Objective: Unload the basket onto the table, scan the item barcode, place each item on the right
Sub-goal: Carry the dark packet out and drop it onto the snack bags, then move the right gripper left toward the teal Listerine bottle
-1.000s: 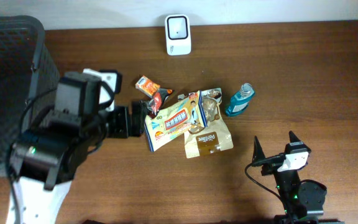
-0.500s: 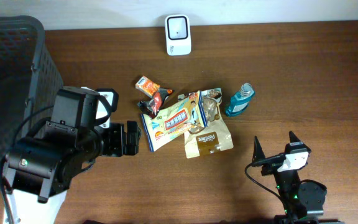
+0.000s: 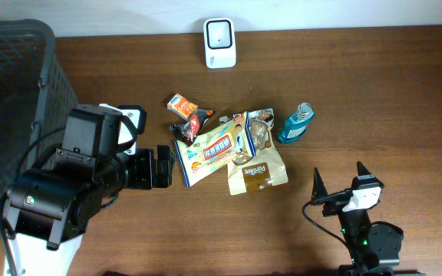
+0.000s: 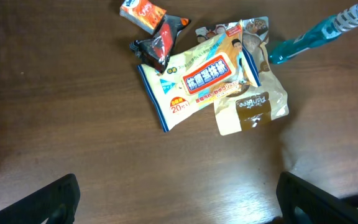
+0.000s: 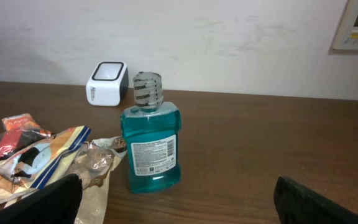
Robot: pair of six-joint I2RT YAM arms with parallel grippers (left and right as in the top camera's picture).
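A brown table [image 3: 374,92] carries a dark mesh basket [image 3: 6,77] at its left edge, seemingly parked there to take goods once scanned. The left gripper [image 3: 167,167], fingers spread wide and empty, hovers high just left of the heap at mid-table, lined up with the wipes pack [image 3: 213,151], the likeliest item to be scanned. The right gripper [image 3: 338,170], also wide open and holding nothing, waits near the front edge, well apart from the heap. The wipes pack lies flat across a brown bag [image 3: 255,172]. A blue bottle [image 3: 295,123] stands upright just right of them. The white scanner [image 3: 219,32] stands at the back edge, window facing the table, so a lifted barcode can be shown to it. A dark packet [image 3: 192,124] and an orange box [image 3: 181,103] lie at the heap's upper left. A second earlier the left gripper was farther back, beside the dark packet; it has since shifted toward the front edge. The goods and the right arm have not moved.
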